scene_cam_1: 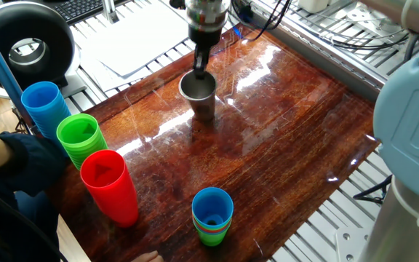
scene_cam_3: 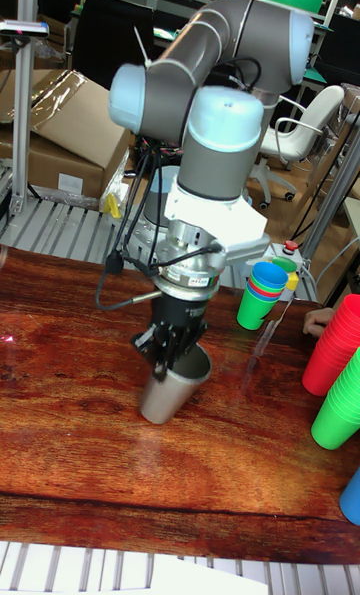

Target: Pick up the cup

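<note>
The cup [scene_cam_1: 199,95] is a plain silver steel tumbler at the far middle of the wooden table [scene_cam_1: 282,145]. It hangs tilted, its mouth turned toward the fixed camera. My gripper [scene_cam_1: 201,68] comes straight down onto its far rim and is shut on the wall, one finger inside. In the tall fixed view the cup [scene_cam_3: 170,390] leans to the right under the gripper [scene_cam_3: 176,353]. Whether its base still touches the wood I cannot tell.
A tall red cup [scene_cam_1: 111,185], a green stack [scene_cam_1: 81,138] and a blue cup [scene_cam_1: 44,105] line the left edge. A blue cup nested in green [scene_cam_1: 212,215] stands near the front. A person's arm [scene_cam_1: 6,164] rests at the left.
</note>
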`<state>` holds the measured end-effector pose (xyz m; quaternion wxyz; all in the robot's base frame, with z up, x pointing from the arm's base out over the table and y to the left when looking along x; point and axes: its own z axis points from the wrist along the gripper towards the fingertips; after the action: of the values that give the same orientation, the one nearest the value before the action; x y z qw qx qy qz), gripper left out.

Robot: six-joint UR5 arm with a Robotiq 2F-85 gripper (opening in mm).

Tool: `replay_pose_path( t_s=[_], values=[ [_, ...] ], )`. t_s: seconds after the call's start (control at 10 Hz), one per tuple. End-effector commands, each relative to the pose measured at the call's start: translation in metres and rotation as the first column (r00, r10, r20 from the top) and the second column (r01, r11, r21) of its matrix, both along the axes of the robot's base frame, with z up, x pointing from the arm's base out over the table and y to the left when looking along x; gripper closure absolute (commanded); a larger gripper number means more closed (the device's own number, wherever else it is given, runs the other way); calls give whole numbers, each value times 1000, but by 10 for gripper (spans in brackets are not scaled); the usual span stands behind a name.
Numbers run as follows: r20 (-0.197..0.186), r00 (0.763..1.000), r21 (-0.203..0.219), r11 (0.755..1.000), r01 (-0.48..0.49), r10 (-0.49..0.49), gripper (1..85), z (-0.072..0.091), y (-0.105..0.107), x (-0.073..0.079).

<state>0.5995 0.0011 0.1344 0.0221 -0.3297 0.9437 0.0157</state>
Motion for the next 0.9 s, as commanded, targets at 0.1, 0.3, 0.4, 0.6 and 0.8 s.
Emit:
replay_pose_path(
  t_s=[0.1,0.3,0.4,0.6,0.8],
  values=[
    [-107,993,40,998,50,-45,843,77,2,-55],
    [-137,989,64,996,68,-59,843,100,5,-80],
    [-158,985,70,994,86,-74,843,108,7,-92],
    [-229,964,119,980,162,-132,843,124,24,-119],
    [-223,964,132,976,175,-143,843,126,26,-121]
  ],
)
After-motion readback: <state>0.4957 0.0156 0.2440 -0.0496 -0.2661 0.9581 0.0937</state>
